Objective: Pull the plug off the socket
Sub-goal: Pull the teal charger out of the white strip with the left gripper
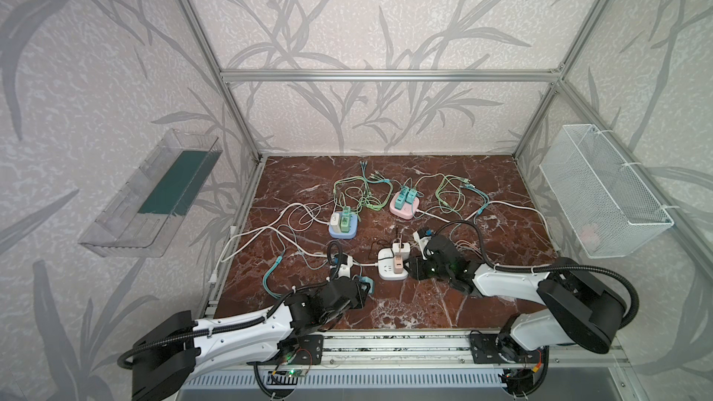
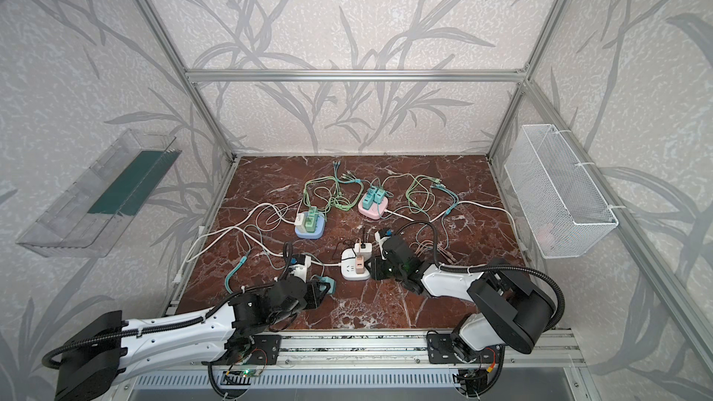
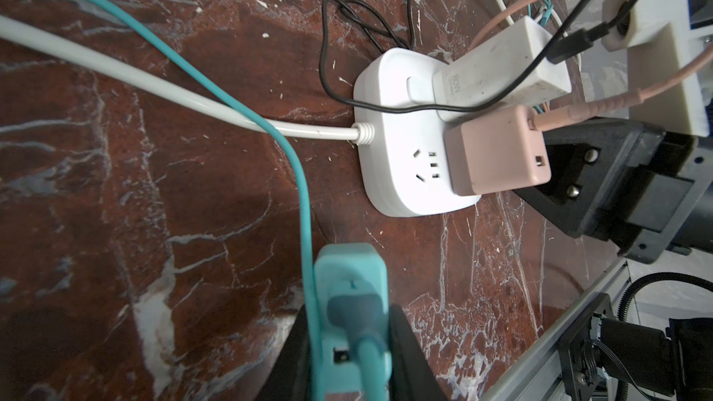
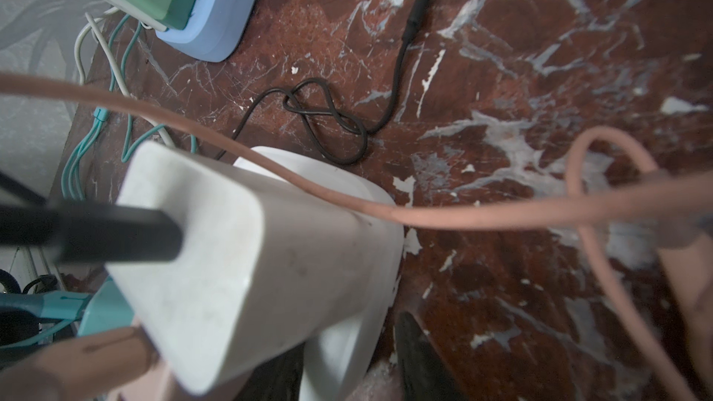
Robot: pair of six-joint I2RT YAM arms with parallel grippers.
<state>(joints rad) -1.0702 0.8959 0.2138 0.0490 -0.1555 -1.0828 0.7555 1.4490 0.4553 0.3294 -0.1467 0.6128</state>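
Teal plastic plug block (image 3: pixel 347 275): clamped between the left gripper's (image 3: pixel 353 322) black fingers (image 3: pixel 411 352); its near end runs off the picture's edge, prongs unseen.
Right gripper (image 1: pixel 412 266): jaws visible beside the white socket block in both top views; grip unclear.
Pink plastic charger cube (image 4: pixel 77 356): blurred and cropped in the right wrist view.
White wire-mesh basket (image 1: pixel 602 202): pale pink thing (image 1: pixel 589 232) inside, too faint to name.

tabletop (image 1: pixel 424 302): red-brown marble, white veins. walls (image 1: pixel 347 13) – pale grey, darker grey leaf print. white socket block (image 1: pixel 387 265) carries a dusty-pink plug (image 1: pixel 398 263) with pink cable (image 4: pixel 463 217) and a white charger (image 1: pixel 402 250) with black cable (image 4: pixel 416 13). blue block (image 1: pixel 343 236) has green plugs (image 1: pixel 346 220); pink block (image 1: pixel 399 211) has turquoise plugs (image 1: pixel 407 196). teal plug (image 3: pixel 349 283), teal cord (image 3: pixel 303 194). basket (image 1: pixel 602 194) – white mesh. side tray (image 1: pixel 127 225) clear, dark green liner. arms (image 1: pixel 239 327) white shells, black joints.
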